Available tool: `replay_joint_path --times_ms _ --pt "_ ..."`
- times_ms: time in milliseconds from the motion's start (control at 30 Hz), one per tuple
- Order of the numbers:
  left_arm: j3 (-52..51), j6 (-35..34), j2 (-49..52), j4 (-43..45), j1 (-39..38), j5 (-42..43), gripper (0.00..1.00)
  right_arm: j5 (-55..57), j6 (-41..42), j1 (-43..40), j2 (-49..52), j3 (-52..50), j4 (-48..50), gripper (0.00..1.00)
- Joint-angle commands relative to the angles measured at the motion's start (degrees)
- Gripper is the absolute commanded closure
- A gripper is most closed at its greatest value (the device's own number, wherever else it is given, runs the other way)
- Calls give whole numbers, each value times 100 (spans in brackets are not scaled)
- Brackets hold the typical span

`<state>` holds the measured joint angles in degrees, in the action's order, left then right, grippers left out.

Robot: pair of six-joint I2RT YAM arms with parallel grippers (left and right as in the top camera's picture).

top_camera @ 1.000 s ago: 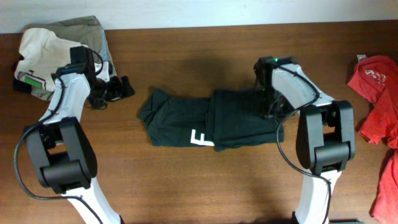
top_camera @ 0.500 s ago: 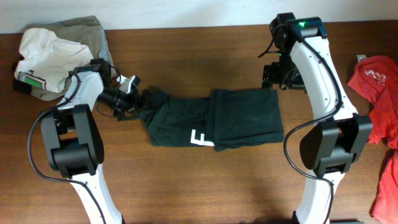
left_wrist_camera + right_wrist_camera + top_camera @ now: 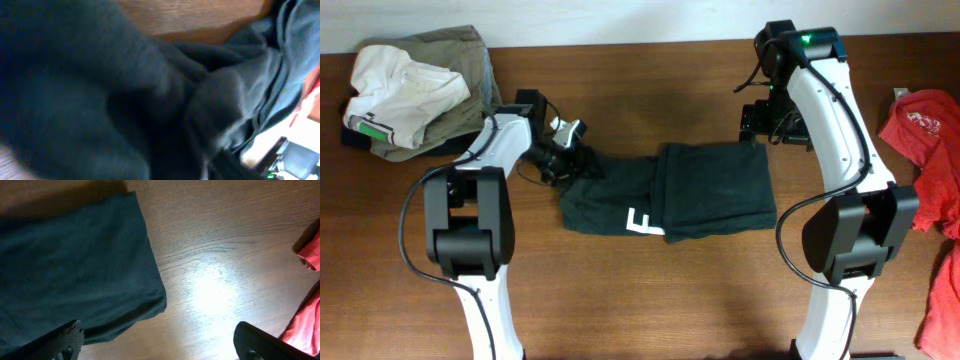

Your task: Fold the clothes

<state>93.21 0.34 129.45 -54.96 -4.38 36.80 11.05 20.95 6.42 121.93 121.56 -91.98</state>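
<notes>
The black T-shirt [image 3: 710, 190] lies in the middle of the table [image 3: 650, 300], its right part laid over as a neat panel, so only one white letter [image 3: 640, 222] shows. The left end is bunched and unfolded, which is probably why the left gripper [image 3: 565, 152] sits right at that edge. Dark cloth fills its wrist view (blurred, fingers hidden), so whether it pinches fabric cannot be told. The right gripper [image 3: 768, 125] hovers just past the shirt's far right corner, fingertips [image 3: 70, 335] spread wide on nothing, apparently kept clear so the flat fold lies undisturbed. A pale heap [image 3: 410, 85] and a red garment [image 3: 920, 140] sit at the table ends, out of the way
</notes>
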Motion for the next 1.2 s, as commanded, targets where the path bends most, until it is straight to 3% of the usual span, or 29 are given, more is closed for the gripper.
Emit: replay_joint_path --times_ms 0,100,233,400,533,700,867,1167 --pt "-240 -125 485 42 -111 -787 99 -11 35 -11 -166 90 -22 1" --pt "-22 -487 483 -289 98 -1810 99 -46 35 -11 -166 85 -61 1" --pt "1322 -544 481 -1620 697 -2911 99 -638 33 -2 -162 -26 -24 1" --pt "3595 -570 479 -3213 765 -3021 99 -1200 31 238 -160 -1187 1093 1" --pt "4446 -570 479 -3939 275 -2776 99 -1928 -420 476 -157 -2177 2168 1" --pt "4435 -664 481 -3613 -798 -1939 99 -3097 -420 509 -155 -3276 3491 1" --pt "4225 -1215 494 -2909 -1703 -1939 99 -3438 -457 511 160 -3340 3591 1" --pt "3200 -1770 546 -1834 -2105 -1744 97 -3934 -872 503 188 -3338 3648 1"
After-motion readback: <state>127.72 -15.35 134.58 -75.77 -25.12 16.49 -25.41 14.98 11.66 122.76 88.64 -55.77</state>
